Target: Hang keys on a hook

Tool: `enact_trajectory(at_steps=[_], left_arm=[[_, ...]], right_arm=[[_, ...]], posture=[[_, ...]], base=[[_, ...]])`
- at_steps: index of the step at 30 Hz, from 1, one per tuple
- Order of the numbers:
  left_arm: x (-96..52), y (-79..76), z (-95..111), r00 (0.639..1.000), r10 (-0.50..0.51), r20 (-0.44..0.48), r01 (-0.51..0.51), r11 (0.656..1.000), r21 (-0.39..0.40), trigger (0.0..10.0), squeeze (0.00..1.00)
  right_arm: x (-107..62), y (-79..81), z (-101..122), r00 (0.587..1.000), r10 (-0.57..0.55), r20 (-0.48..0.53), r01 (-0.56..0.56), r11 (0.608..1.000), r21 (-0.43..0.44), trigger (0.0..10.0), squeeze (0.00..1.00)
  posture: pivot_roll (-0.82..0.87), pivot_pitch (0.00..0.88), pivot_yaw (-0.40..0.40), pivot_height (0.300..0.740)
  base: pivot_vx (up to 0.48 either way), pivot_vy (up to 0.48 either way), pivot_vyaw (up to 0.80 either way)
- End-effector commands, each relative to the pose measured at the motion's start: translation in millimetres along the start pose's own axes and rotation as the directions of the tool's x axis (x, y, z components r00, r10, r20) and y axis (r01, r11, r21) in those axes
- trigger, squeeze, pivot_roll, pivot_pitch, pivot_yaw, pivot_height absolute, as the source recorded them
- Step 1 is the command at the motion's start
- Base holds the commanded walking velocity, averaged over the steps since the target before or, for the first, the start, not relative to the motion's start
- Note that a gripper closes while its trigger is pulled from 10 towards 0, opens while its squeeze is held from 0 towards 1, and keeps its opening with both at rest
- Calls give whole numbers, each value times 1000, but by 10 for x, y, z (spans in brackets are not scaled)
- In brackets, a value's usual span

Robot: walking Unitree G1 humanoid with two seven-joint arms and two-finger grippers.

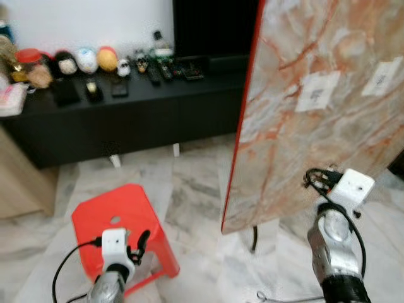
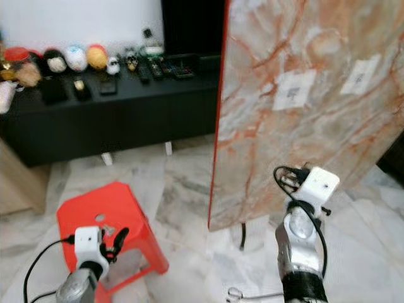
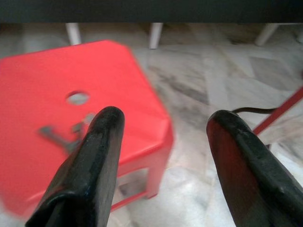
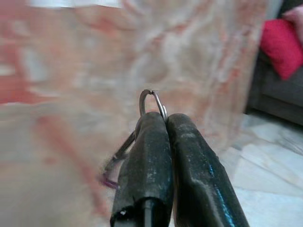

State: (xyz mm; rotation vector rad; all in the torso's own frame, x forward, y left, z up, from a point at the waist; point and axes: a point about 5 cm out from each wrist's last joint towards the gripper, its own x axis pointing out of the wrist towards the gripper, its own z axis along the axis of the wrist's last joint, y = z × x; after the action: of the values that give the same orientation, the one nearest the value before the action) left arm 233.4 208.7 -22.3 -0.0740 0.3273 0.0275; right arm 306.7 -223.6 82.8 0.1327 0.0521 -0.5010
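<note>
Two black fingers of the right gripper are pressed tight together on a key ring, whose metal loop stands proud above the fingertips while a key hangs loose below. Pinching the ring low and leaving the loop free looks like the sensible hold, since an open loop is what has to slip over a hook. From the head views this gripper is raised close in front of the marble-patterned board, which stands tilted with a red edge. Two pale squares are stuck on the board higher up; whether they carry hooks is too blurred to tell.

The left gripper hangs low with its fingers spread wide and nothing between them, above a red stool. A second small set of keys seems to lie on the stool's seat near its round hole.

Farther out, a long black cabinet runs along the wall, crowded with painted figurines and remote controls. Nothing lies between the right gripper and the board; the likely trouble is the climb to the squares.
</note>
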Motion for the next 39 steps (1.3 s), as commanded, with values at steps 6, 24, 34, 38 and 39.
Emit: enact_trajectory(at_steps=[6, 24, 34, 38, 39], left_arm=[[-11, -18, -44, 1000, -1, -23, 1, 1000, -5, 10000, 0], [-4, -4, -31, 1000, 7, -15, -8, 1000, -15, 10000, 0], [-1, -11, -31, 1000, 7, -14, -8, 999, -31, 10000, 0], [2, -13, -30, 1000, 7, -15, -8, 1000, -30, 10000, 0], [3, -11, -29, 1000, 7, -16, -8, 1000, -29, 10000, 0]], right_arm=[[38, -15, 65, 1000, -10, 13, 9, 1000, 23, 10000, 0], [30, 14, 78, 1000, 0, 32, -1, 999, 34, 10000, 0], [45, -9, 85, 999, -4, 40, 6, 999, -49, 10000, 0], [74, -62, 117, 997, -5, 73, 17, 986, -165, 10000, 0], [87, -83, 151, 995, -3, 96, 23, 980, -199, 10000, 0]], posture=[[-32, 34, -59, 740], [-27, 34, -57, 740], [-30, 34, -57, 740], [-29, 33, -58, 740], [-30, 31, -58, 740]], base=[[0, 0, 0], [0, 0, -407], [0, 0, 0], [0, 0, 0], [0, 0, 0]])
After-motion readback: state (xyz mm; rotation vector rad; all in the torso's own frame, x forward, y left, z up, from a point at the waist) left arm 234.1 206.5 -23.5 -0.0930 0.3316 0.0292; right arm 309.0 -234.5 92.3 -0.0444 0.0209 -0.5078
